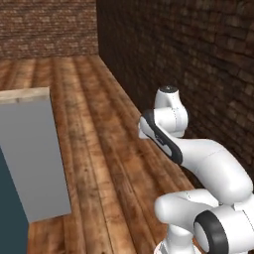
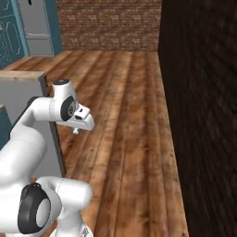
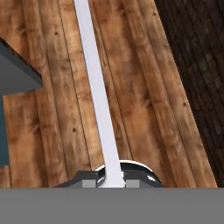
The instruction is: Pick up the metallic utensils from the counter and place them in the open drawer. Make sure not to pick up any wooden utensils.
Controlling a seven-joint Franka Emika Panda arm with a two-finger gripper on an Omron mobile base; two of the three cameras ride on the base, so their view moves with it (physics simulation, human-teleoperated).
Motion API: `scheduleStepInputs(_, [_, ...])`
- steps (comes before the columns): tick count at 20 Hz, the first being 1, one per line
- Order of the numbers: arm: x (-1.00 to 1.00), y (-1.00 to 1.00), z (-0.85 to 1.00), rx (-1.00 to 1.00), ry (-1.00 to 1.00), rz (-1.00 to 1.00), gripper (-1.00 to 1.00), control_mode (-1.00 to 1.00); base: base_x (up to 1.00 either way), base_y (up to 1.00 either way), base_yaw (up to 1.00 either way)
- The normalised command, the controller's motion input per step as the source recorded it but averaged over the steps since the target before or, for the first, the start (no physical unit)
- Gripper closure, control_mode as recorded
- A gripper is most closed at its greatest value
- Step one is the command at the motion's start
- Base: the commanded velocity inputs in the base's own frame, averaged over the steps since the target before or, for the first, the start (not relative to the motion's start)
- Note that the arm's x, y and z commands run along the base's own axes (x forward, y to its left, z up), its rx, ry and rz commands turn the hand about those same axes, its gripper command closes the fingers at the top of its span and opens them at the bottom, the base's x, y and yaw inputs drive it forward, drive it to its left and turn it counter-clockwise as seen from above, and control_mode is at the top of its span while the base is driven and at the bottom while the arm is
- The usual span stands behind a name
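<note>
A long, flat silver metal utensil (image 3: 98, 96) is held pinched between the narrow dark fingertips of the gripper (image 3: 111, 180), its long axis running straight out from the hand over the brown plank floor (image 3: 144, 109). No drawer can be made out.

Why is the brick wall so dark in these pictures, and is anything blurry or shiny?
Left base view: the side brick wall sits in deep shade, while the wooden floor is evenly lit. Right base view: the same wall is almost black, the far brick wall brighter. Hand view: the silver blade in the claw looks flat white, soft-edged, without glare.
</note>
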Motion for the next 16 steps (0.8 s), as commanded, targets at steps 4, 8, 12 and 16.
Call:
scheduleStepInputs(4, [0.00, 0.00, 0.00, 0.00, 0.00, 0.00, 1.00, 1.00, 1.00, 0.00, 0.04])
scheduleStepInputs(8, [0.00, 0.00, 0.00, 0.00, 0.00, 0.00, 1.00, 1.00, 1.00, -0.05, 0.06])
scheduleStepInputs(12, [0.00, 0.00, 0.00, 0.00, 0.00, 0.00, 1.00, 1.00, 1.00, -0.12, 0.08])
scheduleStepInputs(16, [0.00, 0.00, 0.00, 0.00, 0.00, 0.00, 1.00, 1.00, 1.00, -0.09, 0.11])
